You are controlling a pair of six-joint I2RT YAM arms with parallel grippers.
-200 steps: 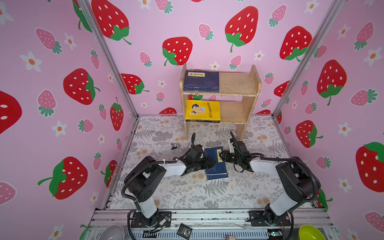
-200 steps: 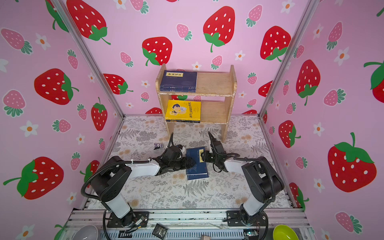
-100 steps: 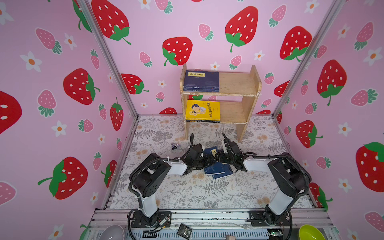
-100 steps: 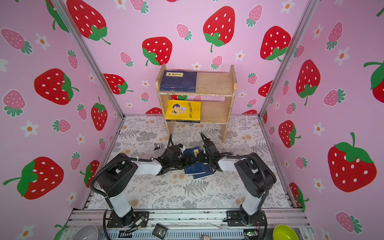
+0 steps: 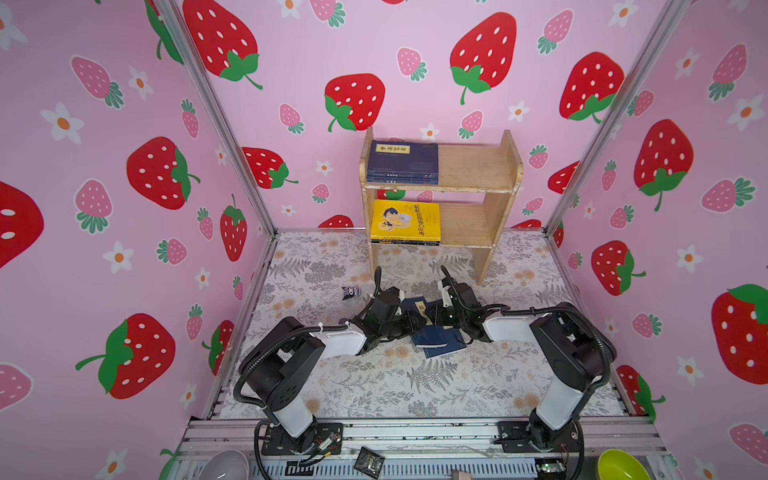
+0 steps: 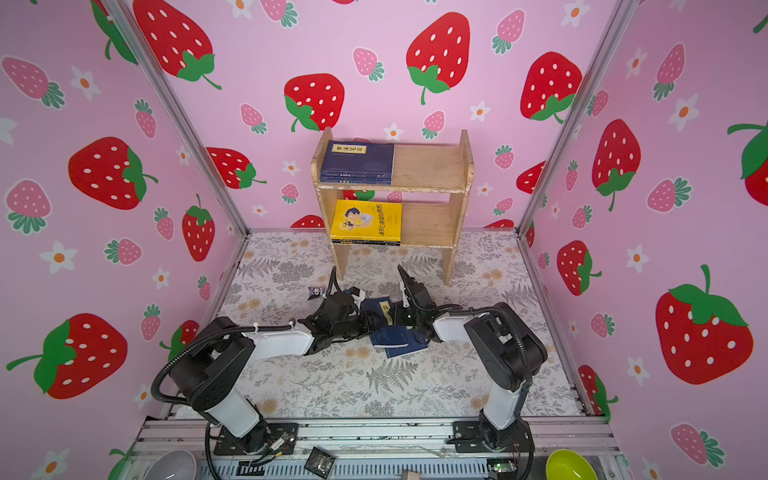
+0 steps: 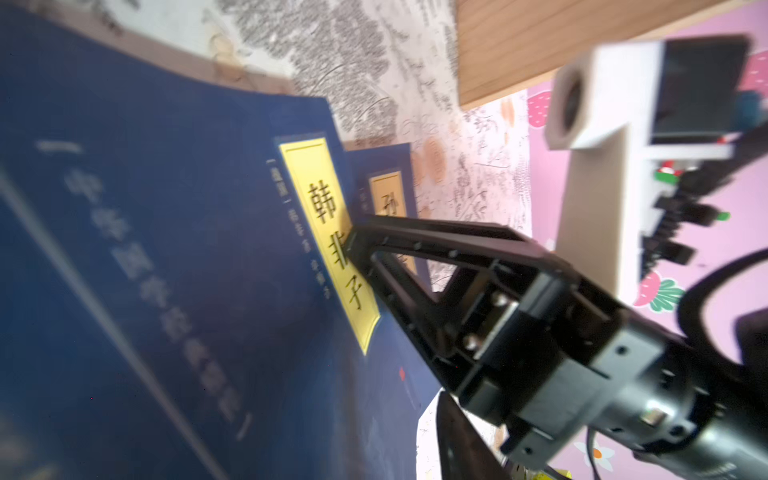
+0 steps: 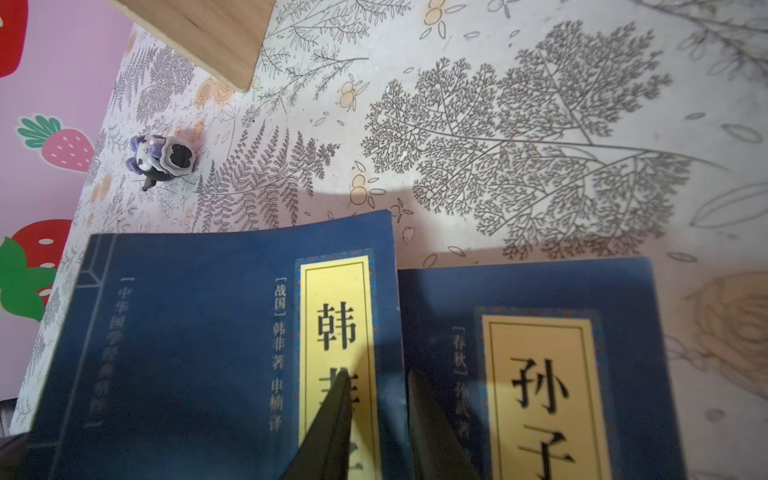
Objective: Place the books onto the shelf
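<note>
The light wooden two-tier shelf (image 5: 473, 168) stands against the back wall on the grey fern-print mat (image 5: 415, 382). A stack of navy paperbacks (image 5: 402, 164) lies flat at the left of its top tier. A yellow cartoon-cover paperback (image 5: 405, 222) lies flat at the left of the lower tier.

The left arm (image 5: 332, 340) and right arm (image 5: 511, 326) lie low over the mat, forearms nearly level, reaching inward until their wrists meet just in front of the shelf's legs.

Two more books lie between them, long axes running roughly front to back, yellow title labels toward the shelf. The lower navy paperback (image 8: 540, 332) lies flat on the mat. The upper navy paperback (image 8: 208, 332) overlaps its edge, cover bowed.

The right gripper (image 7: 354, 245) pinches the upper book's long edge at the label — one finger on the cover, the other past the edge. The left gripper (image 5: 415, 322) sits close against that book's opposite side, but how wide it stands cannot be told.

A small purple-and-black figurine (image 8: 164, 160) stands on the mat near the left wrist — apart from the books.
</note>
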